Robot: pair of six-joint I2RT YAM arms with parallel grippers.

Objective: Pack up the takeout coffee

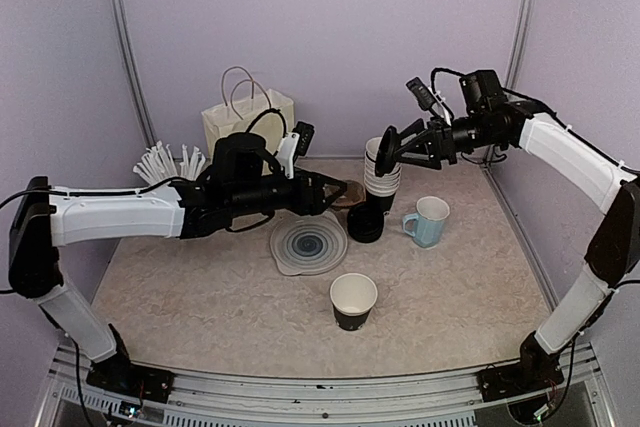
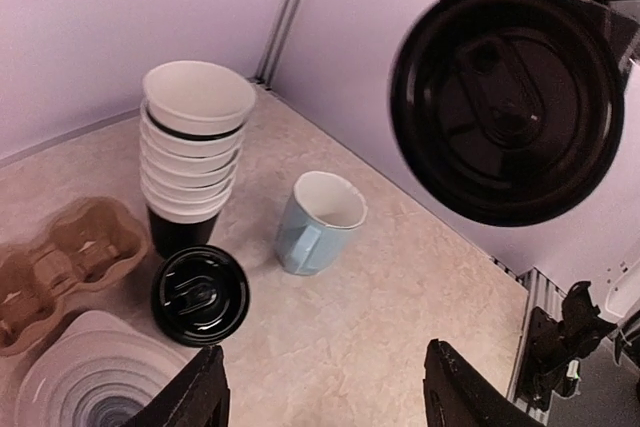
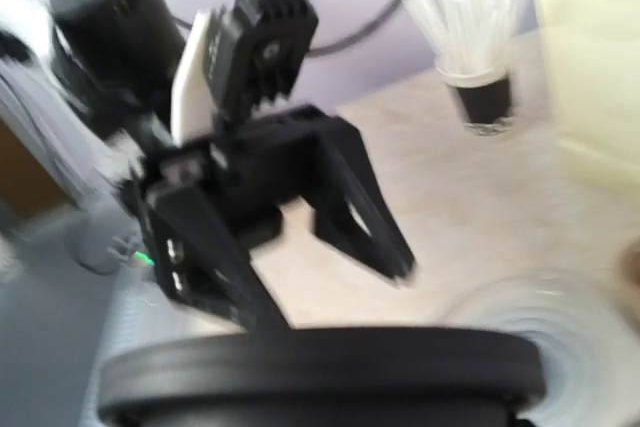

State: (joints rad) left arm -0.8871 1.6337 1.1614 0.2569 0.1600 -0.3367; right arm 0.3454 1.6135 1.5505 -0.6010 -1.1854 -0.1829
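We had the right gripper (image 1: 391, 153) pinching a black lid (image 2: 507, 97), left gripper (image 2: 325, 397) spread wide and empty; next, we judged, centre it over the lidless paper cup (image 1: 353, 299).

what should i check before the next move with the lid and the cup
1. lid gripped by right tool: ok, held in the air.
2. left tool open and empty: ok.
3. cup upright with its top uncovered: ok.
4. lid above the cup: not ok, it hangs by the cup stack, well back from the cup.
5. bag upright: ok. Its mouth open: cannot tell.
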